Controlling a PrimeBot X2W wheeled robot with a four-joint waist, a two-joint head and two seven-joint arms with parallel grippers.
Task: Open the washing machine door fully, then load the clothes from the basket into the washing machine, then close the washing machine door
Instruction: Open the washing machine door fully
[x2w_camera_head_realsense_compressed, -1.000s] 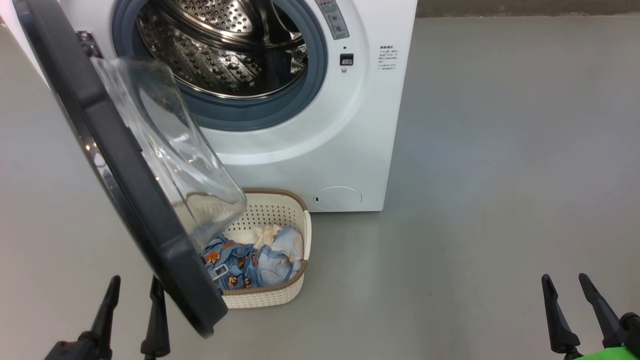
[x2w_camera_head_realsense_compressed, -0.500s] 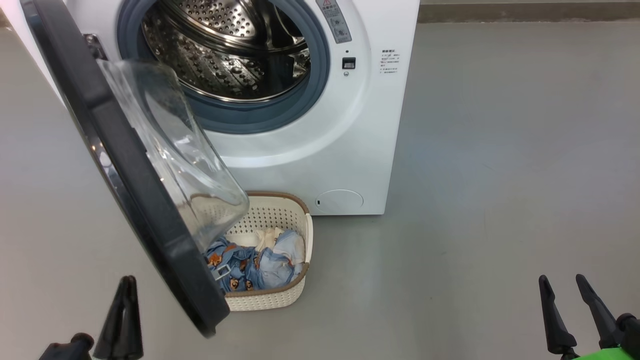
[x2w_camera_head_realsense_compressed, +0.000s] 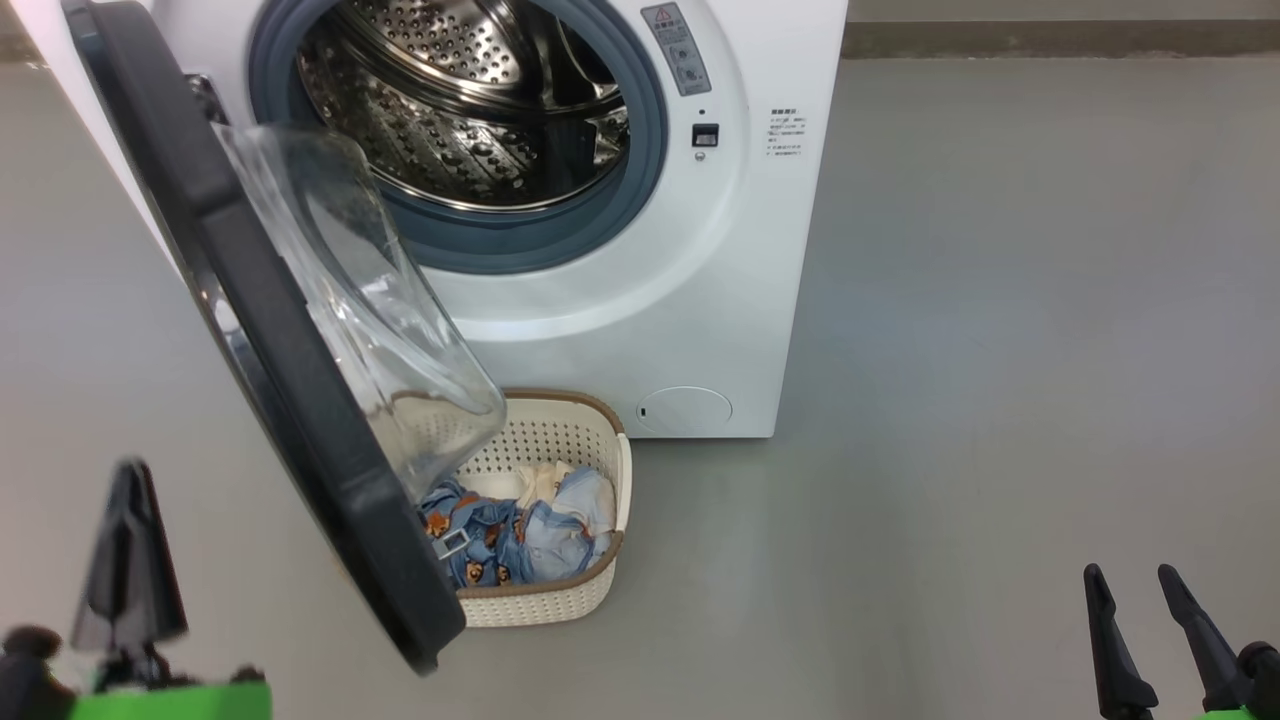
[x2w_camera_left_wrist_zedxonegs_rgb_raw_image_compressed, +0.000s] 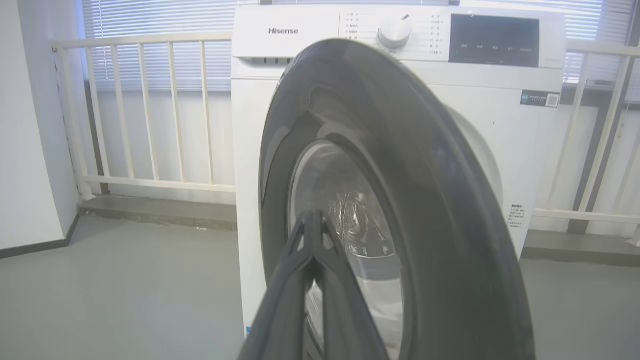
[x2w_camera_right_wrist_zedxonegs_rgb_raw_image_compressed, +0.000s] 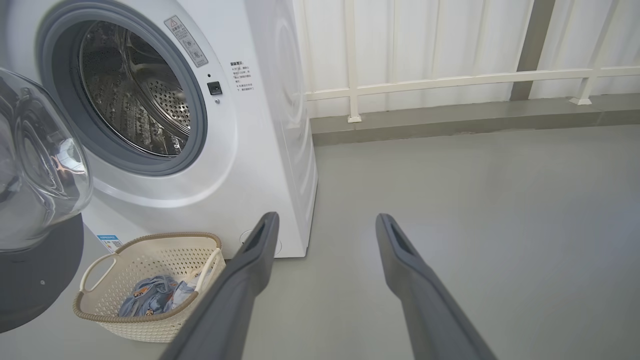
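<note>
Beside the half-open door (x2w_camera_head_realsense_compressed: 300, 400), your left hand (x2w_camera_head_realsense_compressed: 130, 472) is closed tight, holding nothing; your right hand (x2w_camera_head_realsense_compressed: 1128, 573) gapes empty.

The big white front-loading washing machine (x2w_camera_head_realsense_compressed: 700, 330) has a blue-grey rubber gasket (x2w_camera_head_realsense_compressed: 645, 160) and a shiny steel drum (x2w_camera_head_realsense_compressed: 450, 150) dotted with holes. Its large round door (x2w_camera_head_realsense_compressed: 300, 410) is glossy black around clear glass. The small cream perforated plastic basket (x2w_camera_head_realsense_compressed: 540, 605), brown-rimmed, holds blue clothes (x2w_camera_head_realsense_compressed: 500, 545) printed with orange-brown figures.

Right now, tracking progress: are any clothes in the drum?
No, the drum looks bare; the clothes lie in the basket.
</note>
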